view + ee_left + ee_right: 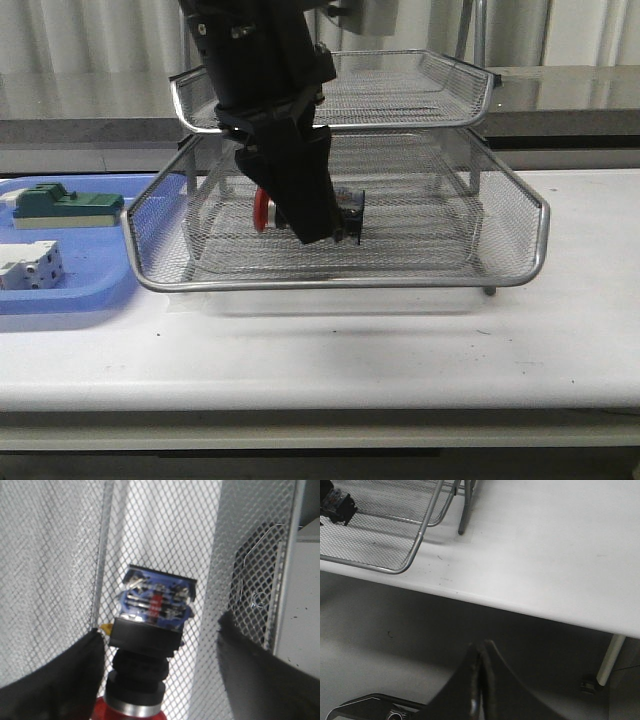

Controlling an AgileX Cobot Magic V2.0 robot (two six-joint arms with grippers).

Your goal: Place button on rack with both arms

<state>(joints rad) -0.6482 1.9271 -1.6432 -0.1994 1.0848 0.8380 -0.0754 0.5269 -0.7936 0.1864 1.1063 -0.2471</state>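
Note:
The button (pixel 261 211), with its red head, black body and blue rear block (pixel 156 600), lies on its side on the mesh of a lower tier of the silver wire rack (pixel 540 232). My left gripper (pixel 312 228) reaches down into that tier and stands open around the button (pixel 150 645). One finger (pixel 75 680) is close beside the button and the other finger (pixel 250 670) is well apart from it. My right gripper (pixel 481 652) is shut and empty, raised in front of the table edge. From there the rack (pixel 380 545) and the button (pixel 337 505) show far off.
A flat blue tray (pixel 70 300) sits at the left of the table, holding a green block (pixel 65 205) and a white blocky part (pixel 30 268). The rack's upper tier (pixel 480 95) hangs close behind the left arm. A table leg (pixel 607 660) stands near the right gripper.

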